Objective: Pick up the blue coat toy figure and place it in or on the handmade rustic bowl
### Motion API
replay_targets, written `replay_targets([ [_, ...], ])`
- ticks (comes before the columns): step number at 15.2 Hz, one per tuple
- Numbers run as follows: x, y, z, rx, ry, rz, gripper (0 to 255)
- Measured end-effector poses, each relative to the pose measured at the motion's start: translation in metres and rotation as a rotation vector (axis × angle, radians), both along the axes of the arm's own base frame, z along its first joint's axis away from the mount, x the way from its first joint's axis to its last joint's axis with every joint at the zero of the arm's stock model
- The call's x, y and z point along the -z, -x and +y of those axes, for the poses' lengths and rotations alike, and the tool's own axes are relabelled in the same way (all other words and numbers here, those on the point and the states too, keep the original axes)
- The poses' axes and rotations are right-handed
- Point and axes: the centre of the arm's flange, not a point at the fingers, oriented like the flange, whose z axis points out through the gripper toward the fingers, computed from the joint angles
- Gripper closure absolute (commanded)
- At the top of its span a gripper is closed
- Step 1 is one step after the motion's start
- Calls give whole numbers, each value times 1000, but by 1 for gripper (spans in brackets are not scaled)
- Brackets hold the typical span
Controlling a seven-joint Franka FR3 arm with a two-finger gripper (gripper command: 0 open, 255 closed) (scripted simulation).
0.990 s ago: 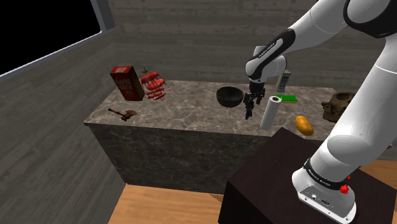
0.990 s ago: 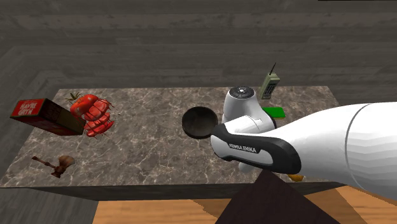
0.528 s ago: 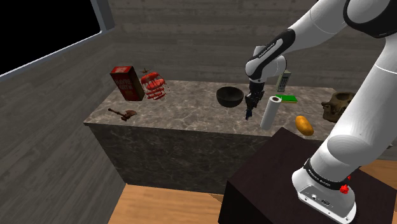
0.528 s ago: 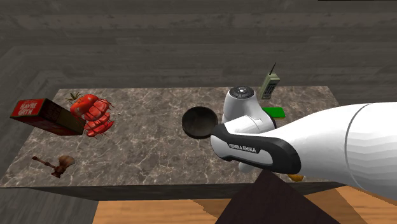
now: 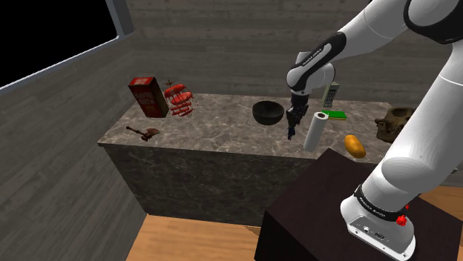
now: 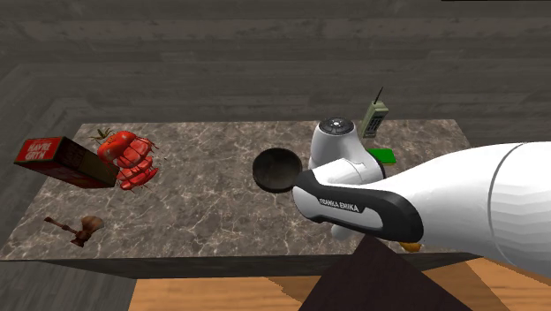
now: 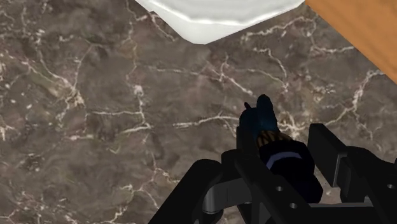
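Note:
The toy figure has a blue coat and dark legs. In the wrist view it sits between my black fingers, just above the marble counter. My gripper is shut on it. In the shoulder view the gripper points down at the counter with the small dark figure at its tip, between the bowl and a white roll. The dark round bowl stands upright just to the shoulder view's left of the gripper. In the second exterior view the bowl lies beside my forearm, which hides the gripper.
A white paper roll stands close on the shoulder view's right of the gripper, with a bread loaf, a green pad and a walkie-talkie nearby. At the far end are a red box, a red toy and a hatchet.
The fingers have closed on the toy figure. The arm has barely moved.

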Motion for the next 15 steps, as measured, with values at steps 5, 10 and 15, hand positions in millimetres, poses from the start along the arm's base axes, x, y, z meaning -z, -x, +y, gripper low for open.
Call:
replay_targets([
  [5,-23,1,1,0,0,0,255],
  [10,-51,-2,1,0,0,0,255],
  [15,-77,-1,0,0,0,0,255],
])
